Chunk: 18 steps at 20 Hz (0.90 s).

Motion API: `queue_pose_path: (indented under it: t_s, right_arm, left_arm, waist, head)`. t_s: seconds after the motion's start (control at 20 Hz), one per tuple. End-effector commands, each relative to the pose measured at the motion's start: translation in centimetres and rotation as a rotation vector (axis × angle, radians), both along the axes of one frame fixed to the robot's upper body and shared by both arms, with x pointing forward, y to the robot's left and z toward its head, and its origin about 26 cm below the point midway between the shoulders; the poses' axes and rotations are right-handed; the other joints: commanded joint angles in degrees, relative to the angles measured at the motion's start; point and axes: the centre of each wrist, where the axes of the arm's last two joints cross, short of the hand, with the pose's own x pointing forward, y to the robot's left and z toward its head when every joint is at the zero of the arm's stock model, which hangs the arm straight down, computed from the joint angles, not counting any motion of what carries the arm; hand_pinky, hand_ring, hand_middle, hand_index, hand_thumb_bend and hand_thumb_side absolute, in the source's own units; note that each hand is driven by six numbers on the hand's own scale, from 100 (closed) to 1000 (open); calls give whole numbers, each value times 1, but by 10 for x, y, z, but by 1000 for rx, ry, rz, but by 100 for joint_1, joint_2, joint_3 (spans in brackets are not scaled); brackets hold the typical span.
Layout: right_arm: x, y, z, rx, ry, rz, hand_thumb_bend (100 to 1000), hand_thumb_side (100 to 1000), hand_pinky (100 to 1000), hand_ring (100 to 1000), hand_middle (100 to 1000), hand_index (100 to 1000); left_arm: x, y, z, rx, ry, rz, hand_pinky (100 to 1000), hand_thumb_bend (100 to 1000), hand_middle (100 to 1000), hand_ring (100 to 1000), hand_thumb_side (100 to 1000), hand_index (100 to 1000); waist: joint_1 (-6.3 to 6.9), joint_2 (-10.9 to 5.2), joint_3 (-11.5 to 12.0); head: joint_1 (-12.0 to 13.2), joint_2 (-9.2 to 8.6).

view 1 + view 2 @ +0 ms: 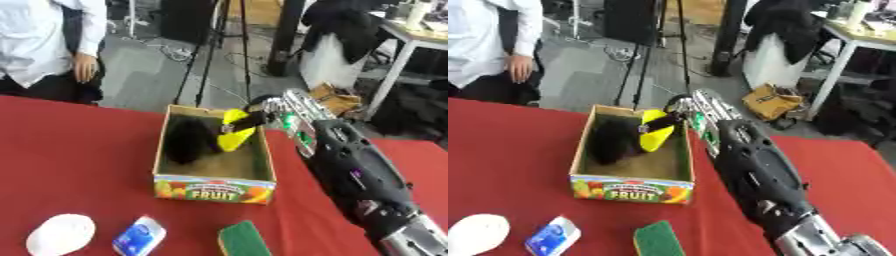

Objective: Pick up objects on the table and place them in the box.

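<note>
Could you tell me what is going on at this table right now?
The robot's right hand reaches over the cardboard fruit box and holds a yellow object above its inside. A black object already lies in the box. On the red table in front of the box wait a white round object, a blue and white packet and a green sponge. The left hand is not in view.

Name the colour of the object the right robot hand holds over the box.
Yellow object, held by the right robot hand over the box; clearest in the left eye view.
</note>
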Motion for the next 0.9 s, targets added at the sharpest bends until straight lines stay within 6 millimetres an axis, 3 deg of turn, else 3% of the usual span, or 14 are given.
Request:
queue_pose_path:
  t_s: [0.05,0.35,0.6,0.65,0.9]
  right_arm:
    - [-6,-8,23,14,-61,-7,585,942,957,1000,1000,1000]
    - [-8,-9,27,27,-77,9,588,955,962,1000,1000,1000]
    - [-12,-9,35,49,-113,29,540,1000,956,1000,1000,1000]
    - [-14,-9,39,56,-131,38,549,972,956,1000,1000,1000]
    - [-41,-14,73,62,-292,139,463,1000,959,1000,1000,1000]
  left_arm:
    - [-3,0,10,20,-35,1,929,100,807,952,981,864]
    - [-3,1,9,22,-32,4,929,100,807,952,981,864]
    - [-4,2,9,24,-31,9,930,100,808,953,984,865]
    - [-4,2,9,24,-30,12,930,100,808,953,984,866]
    - [-6,7,6,20,-18,37,932,100,815,954,987,877]
  waist:
    - [70,-111,-8]
    - [65,-126,-24]
    - [67,-135,-67]
    - [73,-143,-87]
    - [131,-216,-243]
  head:
    - [-4,22]
    - [-1,13]
    - [29,25]
    - [50,45]
    - [306,166]
